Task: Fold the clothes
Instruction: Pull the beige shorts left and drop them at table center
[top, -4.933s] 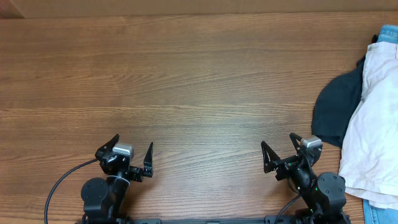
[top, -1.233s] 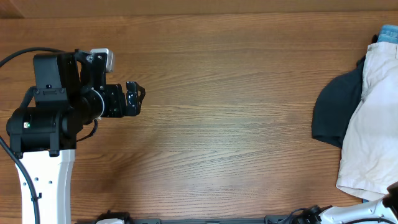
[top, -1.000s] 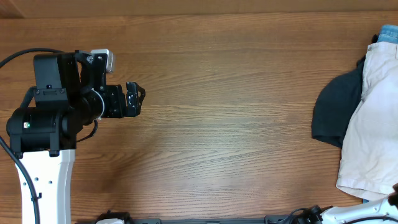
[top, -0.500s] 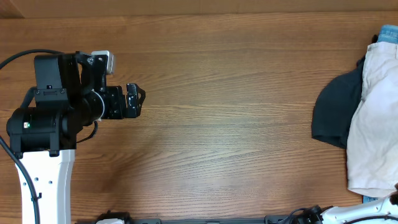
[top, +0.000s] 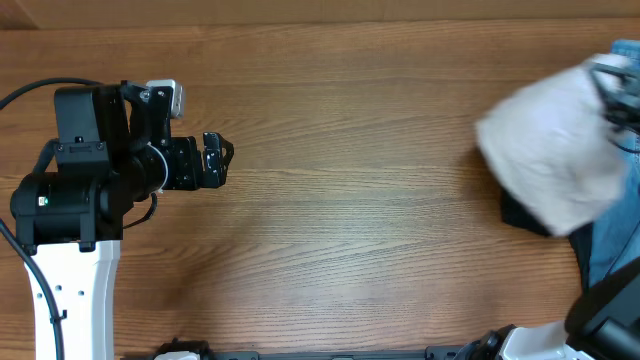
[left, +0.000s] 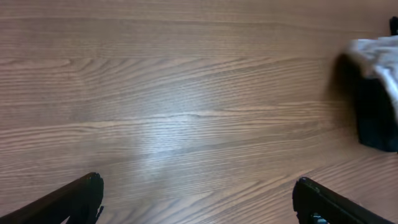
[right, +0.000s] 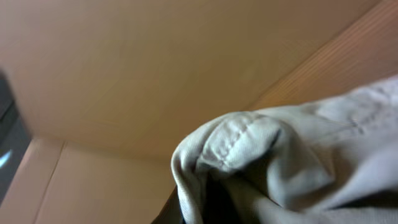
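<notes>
1. Tabletop (top: 350, 250) of brown wood grain is spreading out in front of me, and both arms are rising from its near edge. The left arm (top: 70, 200) is standing tall on that side, and only a slice of the right arm (top: 610, 310) is showing at the near corner.
2. Over the bare wood the left gripper (top: 222, 160) is pointing across the table toward the clothes pile. Its wrist camera is showing the two fingers (left: 78, 198) spread wide apart and gripping nothing.
3. On the right side, blue denim jeans (top: 608, 250) are lying along the table's edge. A dark navy garment (top: 522, 212) is peeking out just beside them.
4. Above those two, the cream shorts (top: 550, 150) are hanging clear of the table as a pale blur and covering most of the navy garment.
5. At the far upper corner of that blur the right gripper (top: 615, 85) is gripping the shorts. Its wrist camera is filling with bunched cream fabric, seam stitching showing, and the cloth is hiding the fingers themselves.
6. Farthest back, a tan panel (right: 155, 62) is standing behind the fabric.
</notes>
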